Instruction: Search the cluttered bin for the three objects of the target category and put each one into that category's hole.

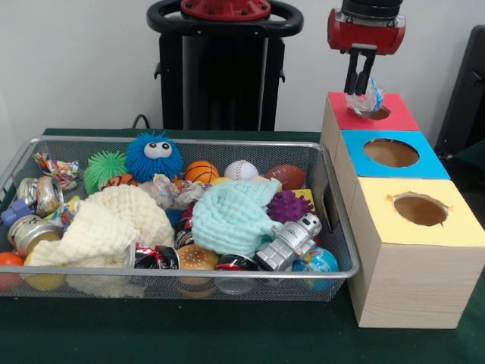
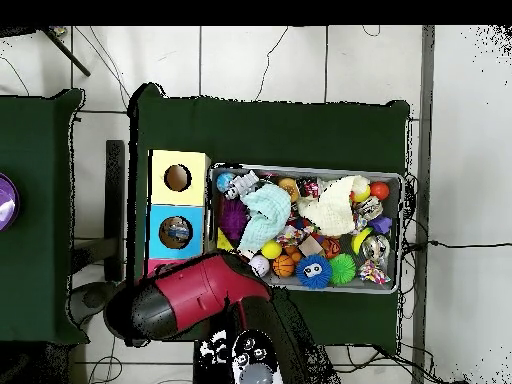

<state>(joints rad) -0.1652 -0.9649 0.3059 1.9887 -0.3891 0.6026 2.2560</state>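
Silver wire mesh marks the cluttered bin, which lies well off to one side of your pincer and lower down; in the front view it is crowded with cloths, balls, crushed cans and a toy robot. Beside it stand the three boxes, and the red-topped box sits directly beneath the pincer, with the blue-topped box and the yellow-topped box stepping away from it toward the camera. Your gripper is clenched on a crumpled clear wrapper with blue print, hanging just over the hole in the red top, which the wrapper half hides. From overhead the arm covers that box, so you get no check there.

You appear to be at the drop step for this wrapper. Next, make sure it hangs over the hole and not the rim, then let go. Another wrapper seems to lie mid-bin, far from the pincer.
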